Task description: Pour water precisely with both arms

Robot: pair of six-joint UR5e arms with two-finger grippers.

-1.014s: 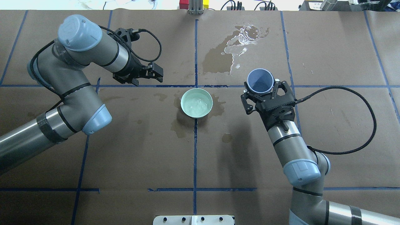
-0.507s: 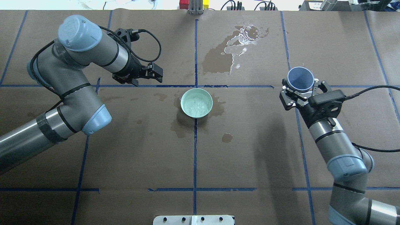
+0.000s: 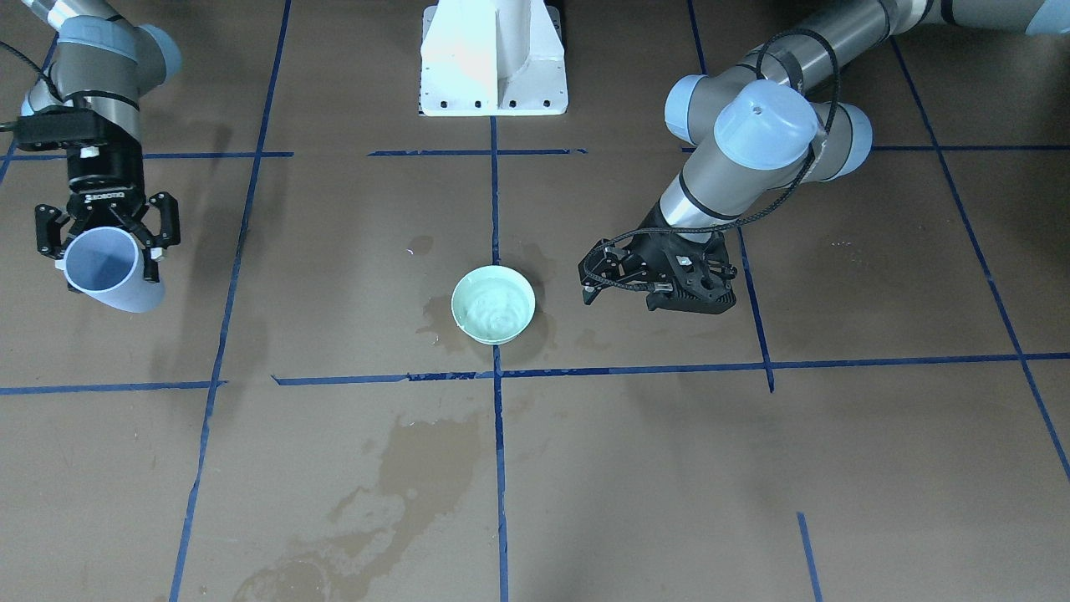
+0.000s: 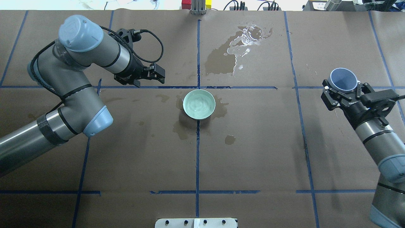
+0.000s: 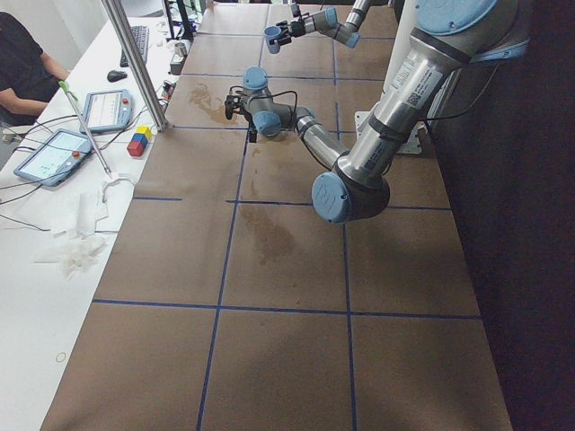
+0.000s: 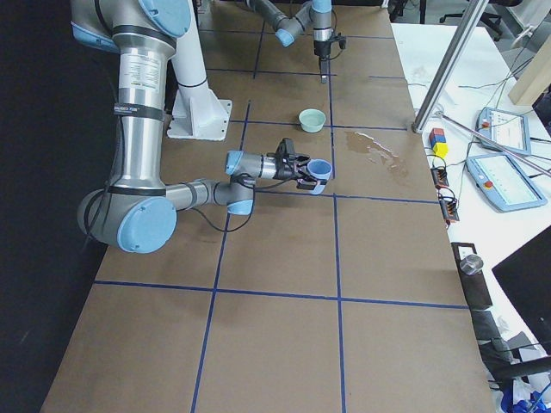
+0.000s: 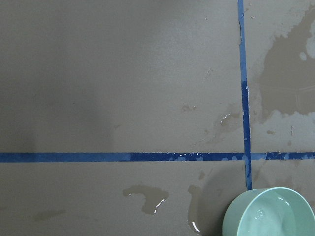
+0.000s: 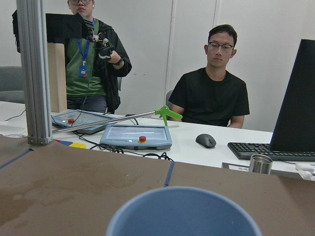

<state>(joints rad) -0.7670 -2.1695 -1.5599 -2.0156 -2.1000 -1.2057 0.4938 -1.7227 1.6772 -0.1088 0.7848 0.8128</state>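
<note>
A mint-green bowl [image 4: 199, 104] [image 3: 493, 304] [image 7: 269, 214] stands at the table's middle, holding rippled water [image 4: 198, 106]. My right gripper [image 4: 344, 90] [image 3: 104, 242] is shut on a blue cup [image 4: 343, 79] [image 3: 107, 267] [image 8: 184, 214], held upright far out by the table's right side, well away from the bowl. No water shows inside the cup. My left gripper [image 4: 147, 77] [image 3: 648, 288] hangs open and empty just beyond the bowl on my left side, pointing down at the table.
Wet patches surround the bowl, and a large puddle [image 4: 234, 53] [image 3: 368, 502] lies beyond it. The white pedestal [image 3: 493, 58] stands at my base. Past the far edge are two people, tablets [image 8: 135, 135], a keyboard and a steel cup [image 8: 259, 163].
My right arm has carried the blue cup rightward, from beside the bowl to the table's right side. The left arm has stayed still. The bowl's water still ripples.
</note>
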